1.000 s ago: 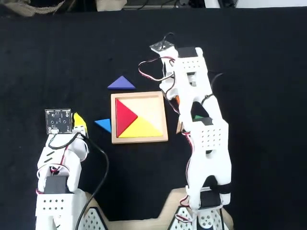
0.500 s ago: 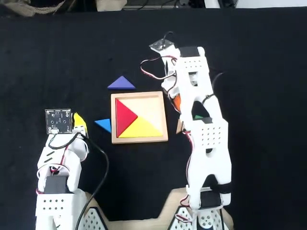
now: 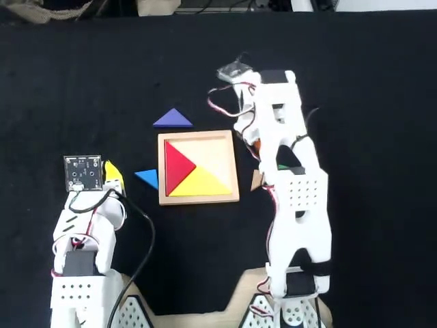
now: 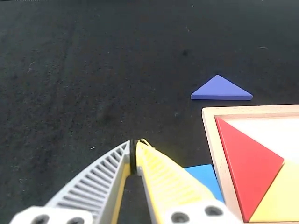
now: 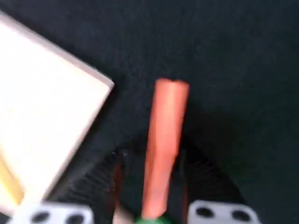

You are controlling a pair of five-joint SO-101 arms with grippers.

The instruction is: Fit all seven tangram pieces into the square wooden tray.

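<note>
The square wooden tray (image 3: pixel 199 197) lies at the middle of the black table (image 3: pixel 82 82). 2 pieces sit flat inside it: a large red triangle (image 3: pixel 175 166) against its left wall and a large yellow triangle (image 3: pixel 200 184) along its near wall, their short edges touching. The rest of its floor shows bare wood. A purple triangle (image 3: pixel 173 119) lies on the table just beyond the tray's far wall, near the left corner. A small blue triangle (image 3: pixel 147 178) lies just beside the tray's left wall. The left gripper (image 4: pixel 135 148) hangs low over the table to the left of the blue triangle, its white and yellow fingers pressed together with nothing between them. The right arm stretches along the tray's right side. The right gripper (image 5: pixel 149 161) is part open around a flat orange piece (image 5: pixel 167 116), which stands on edge. The piece stands up between the dark fingers, just off the tray's far right corner and apart from the wood.
</note>
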